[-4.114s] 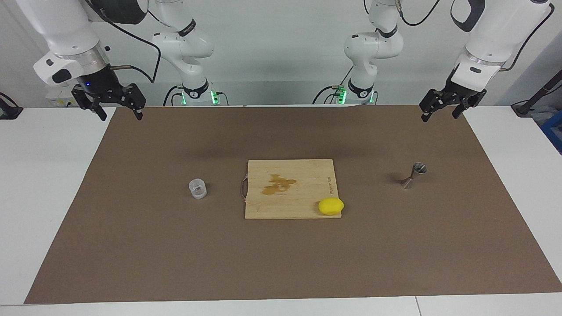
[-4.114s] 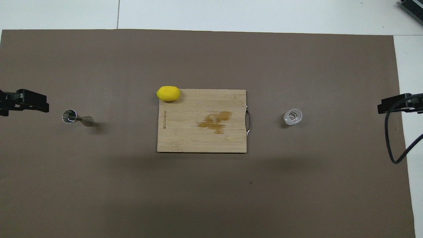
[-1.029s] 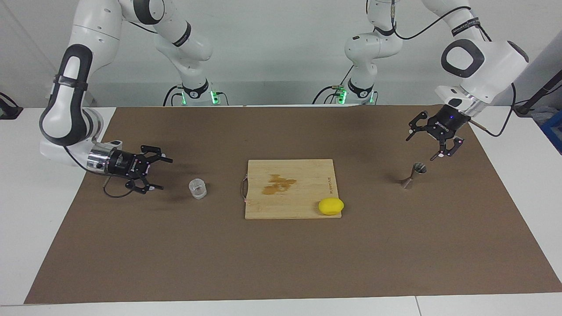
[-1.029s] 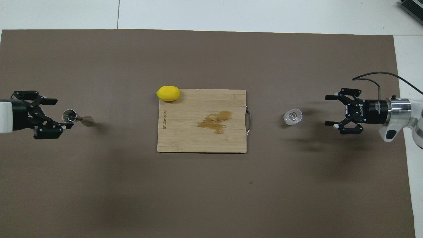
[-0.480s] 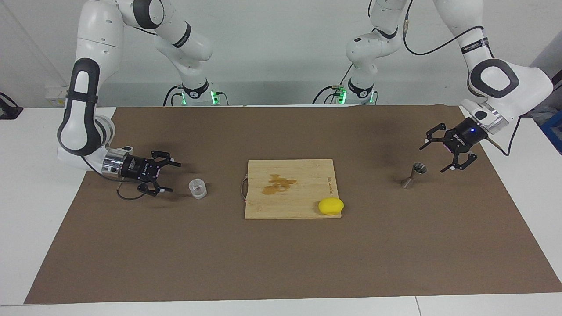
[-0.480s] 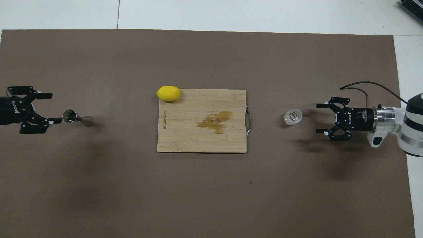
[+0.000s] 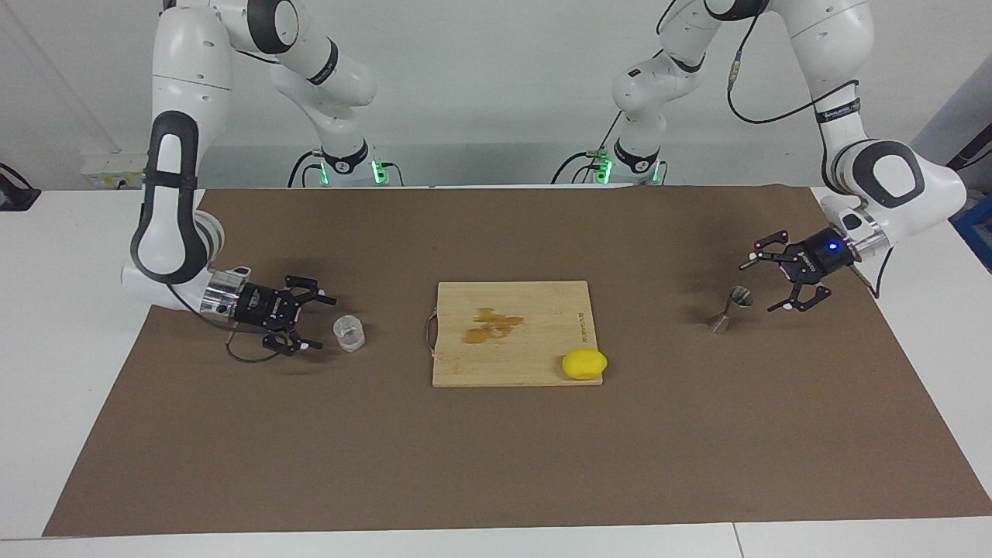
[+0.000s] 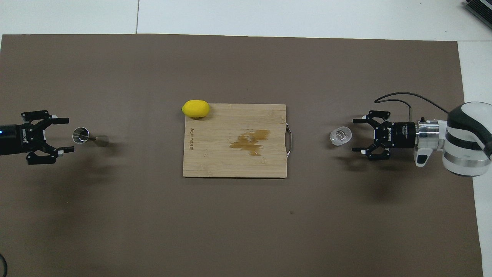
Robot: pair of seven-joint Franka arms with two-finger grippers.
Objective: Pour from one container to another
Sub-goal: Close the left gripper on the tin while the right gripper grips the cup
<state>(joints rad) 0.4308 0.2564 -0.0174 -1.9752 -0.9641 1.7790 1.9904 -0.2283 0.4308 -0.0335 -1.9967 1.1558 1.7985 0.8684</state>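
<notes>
Glass cup stands on the brown mat at the board's nine o'clock in our facing view, and we hold the right gripper spread just beside it, not touching. At three o'clock, the jigger stands with our left gripper spread close by. At the board's corner sits a lemon.

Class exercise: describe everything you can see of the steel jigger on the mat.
The jigger is small, grey, shiny metal: two cones joined at a narrow waist. It stands upright on the brown mat toward the left arm's end, its open mouth up. Nothing touches it. The open left gripper is close beside it, not yet around it.
</notes>
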